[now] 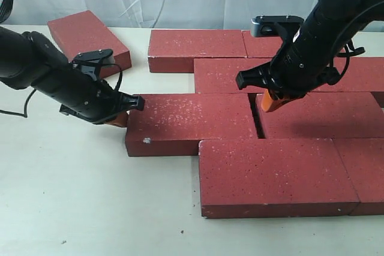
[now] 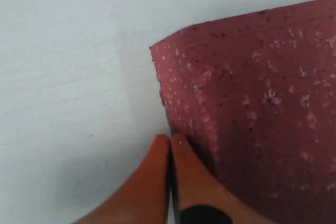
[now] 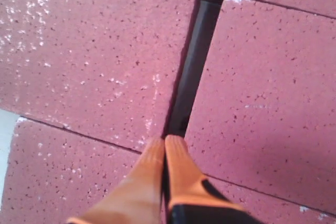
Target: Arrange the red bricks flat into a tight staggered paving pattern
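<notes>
My left gripper (image 1: pixel 122 118), pinched fully shut with nothing in it, sits low by the table (image 1: pixel 72 196), tips against or just shy of the left end of the middle brick (image 1: pixel 192 121). My right gripper (image 1: pixel 269 104), likewise shut and empty, hangs over the gap (image 1: pixel 257 122) between that brick and the neighbour brick (image 1: pixel 321 115). The red bricks (image 1: pixel 195 49) lie flat in staggered rows, and this dark slot is the plain open joint.

I judge the step is to shove the middle brick rightward. I should push low and square near the centre of the end face, so it slides without pivoting. The front brick (image 1: pixel 270 175) and the row behind it hem it in. My right gripper should lift clear of the closing slot. Bare table lies behind my left gripper, and the spare brick (image 1: pixel 90 35) is well apart.
</notes>
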`<state>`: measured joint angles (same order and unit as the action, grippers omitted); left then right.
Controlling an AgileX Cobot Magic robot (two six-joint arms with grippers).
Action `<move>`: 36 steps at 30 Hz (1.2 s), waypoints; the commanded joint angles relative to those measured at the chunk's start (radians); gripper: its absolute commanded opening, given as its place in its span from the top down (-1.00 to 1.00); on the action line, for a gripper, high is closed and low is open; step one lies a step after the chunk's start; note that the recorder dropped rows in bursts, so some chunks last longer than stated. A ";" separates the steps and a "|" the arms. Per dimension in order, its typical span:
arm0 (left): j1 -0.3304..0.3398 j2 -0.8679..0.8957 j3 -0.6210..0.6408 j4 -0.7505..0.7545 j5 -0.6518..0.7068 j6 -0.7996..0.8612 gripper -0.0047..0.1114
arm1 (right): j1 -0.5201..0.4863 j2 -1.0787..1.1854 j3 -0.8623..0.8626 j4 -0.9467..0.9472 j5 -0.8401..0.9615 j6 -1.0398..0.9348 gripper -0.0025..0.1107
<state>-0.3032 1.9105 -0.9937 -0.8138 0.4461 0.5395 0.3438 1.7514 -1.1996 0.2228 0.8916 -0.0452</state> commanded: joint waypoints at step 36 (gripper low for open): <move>-0.029 0.009 -0.035 -0.092 0.061 -0.006 0.92 | -0.104 0.198 -0.092 0.061 -0.337 0.064 0.97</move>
<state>-0.3179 1.9175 -1.0250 -0.8641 0.5148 0.5352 0.2434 1.9353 -1.2886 0.2815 0.5798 0.0185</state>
